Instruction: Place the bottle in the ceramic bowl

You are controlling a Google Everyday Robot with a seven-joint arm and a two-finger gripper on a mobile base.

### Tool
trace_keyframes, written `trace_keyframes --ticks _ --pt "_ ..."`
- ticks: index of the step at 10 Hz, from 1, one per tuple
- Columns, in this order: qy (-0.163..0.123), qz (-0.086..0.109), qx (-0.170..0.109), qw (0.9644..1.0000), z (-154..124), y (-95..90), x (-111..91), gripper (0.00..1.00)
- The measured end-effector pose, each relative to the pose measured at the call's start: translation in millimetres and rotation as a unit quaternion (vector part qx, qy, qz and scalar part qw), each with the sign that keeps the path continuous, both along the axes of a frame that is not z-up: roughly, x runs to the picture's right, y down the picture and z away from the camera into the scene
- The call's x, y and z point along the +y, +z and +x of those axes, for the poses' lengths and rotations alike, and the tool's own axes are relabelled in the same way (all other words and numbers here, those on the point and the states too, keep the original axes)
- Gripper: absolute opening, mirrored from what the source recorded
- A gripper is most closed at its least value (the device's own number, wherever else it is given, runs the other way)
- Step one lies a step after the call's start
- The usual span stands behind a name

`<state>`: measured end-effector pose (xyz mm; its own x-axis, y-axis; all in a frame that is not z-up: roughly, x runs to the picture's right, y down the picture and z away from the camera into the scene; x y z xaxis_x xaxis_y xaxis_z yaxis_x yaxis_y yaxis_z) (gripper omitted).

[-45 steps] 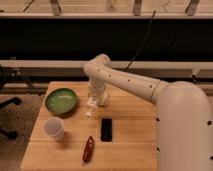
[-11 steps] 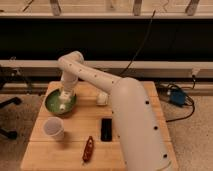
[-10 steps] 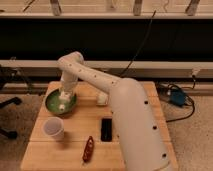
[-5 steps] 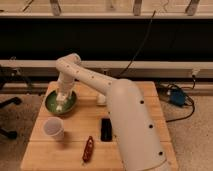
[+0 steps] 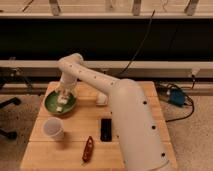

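The green ceramic bowl (image 5: 51, 104) sits at the table's back left. My gripper (image 5: 63, 95) reaches down over the bowl from the arm that comes in from the right. It is shut on the white bottle (image 5: 60, 104), which hangs below it inside the bowl's rim with its lower end at or just above the bowl's floor. The arm's wrist hides the top of the bottle.
A translucent white cup (image 5: 53, 128) stands in front of the bowl. A small pale block (image 5: 101, 98) lies right of the bowl. A black flat object (image 5: 106, 129) and a red-brown slender object (image 5: 88, 149) lie near the wooden table's (image 5: 150, 107) front. My arm covers the table's right half.
The gripper carried the bottle left from the table's middle to over the bowl. In the last second it has sunk slightly into the bowl.
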<state>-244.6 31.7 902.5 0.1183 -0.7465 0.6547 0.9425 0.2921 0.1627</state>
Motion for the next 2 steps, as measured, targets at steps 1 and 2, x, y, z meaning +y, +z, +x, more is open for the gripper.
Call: trace_keyframes --ticks 1,2 --pt "-0.001 0.0 -0.001 1.0 -4.0 -0.6 0.5 0.8" --pt "0.0 0.0 0.0 1.0 -1.7 -0.1 0.1 0.8"
